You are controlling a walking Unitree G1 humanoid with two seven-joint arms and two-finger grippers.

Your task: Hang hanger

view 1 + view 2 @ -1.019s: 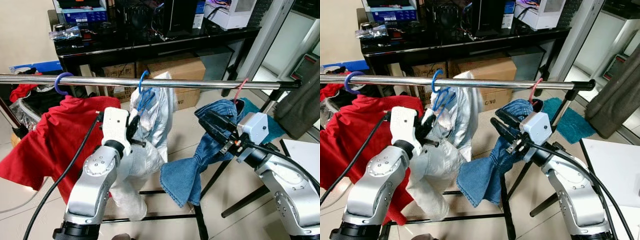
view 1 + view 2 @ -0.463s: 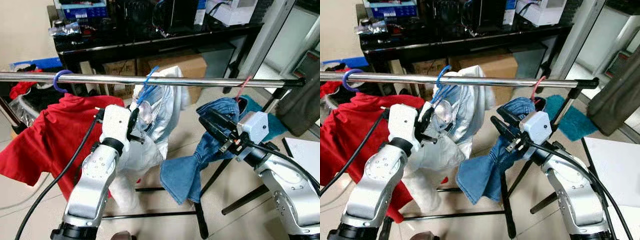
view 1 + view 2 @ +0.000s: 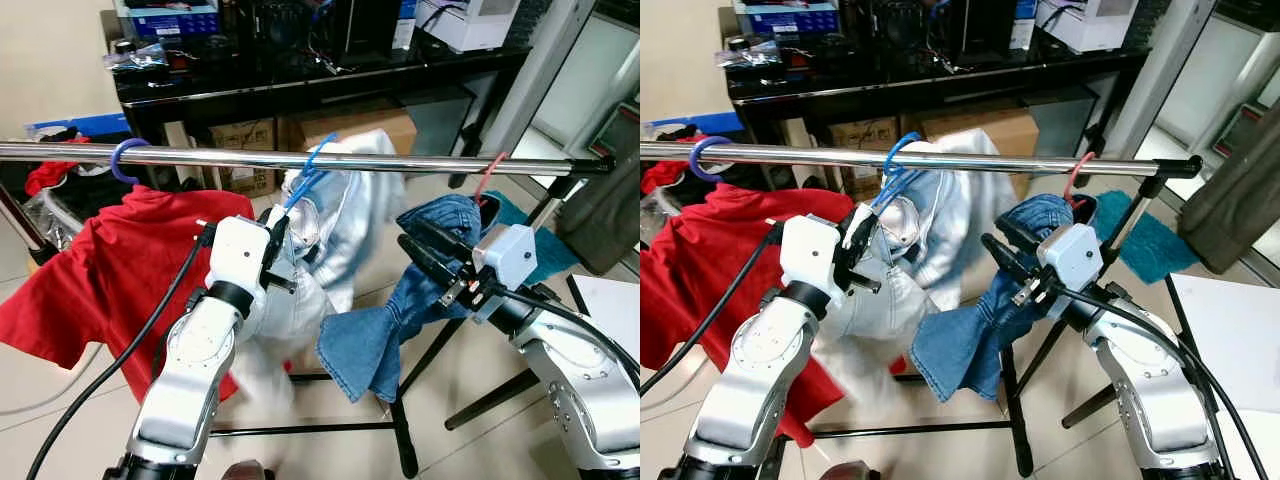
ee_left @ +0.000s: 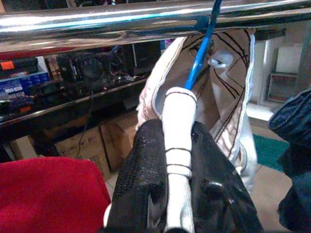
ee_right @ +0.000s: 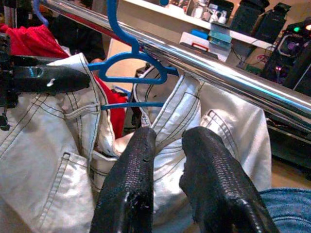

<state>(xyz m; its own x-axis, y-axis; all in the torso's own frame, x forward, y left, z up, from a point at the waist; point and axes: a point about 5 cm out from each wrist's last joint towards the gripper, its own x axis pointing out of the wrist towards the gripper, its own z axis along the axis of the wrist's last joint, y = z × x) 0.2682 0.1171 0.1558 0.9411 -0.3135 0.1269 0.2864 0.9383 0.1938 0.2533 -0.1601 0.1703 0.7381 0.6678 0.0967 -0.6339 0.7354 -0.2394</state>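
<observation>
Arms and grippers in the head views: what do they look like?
Both arms are silver metal with rounded joint housings. Each wrist carries a white boxy module ahead of two long black textured fingers, as on the left gripper and right gripper. Black cables run along both arms.

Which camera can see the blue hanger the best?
The right wrist view: the blue hanger shows its hook over the rail and its triangle frame inside the white jeans. The left wrist view gives just a thin blue strip above the left gripper. The eye views show its hook and little else.
</observation>
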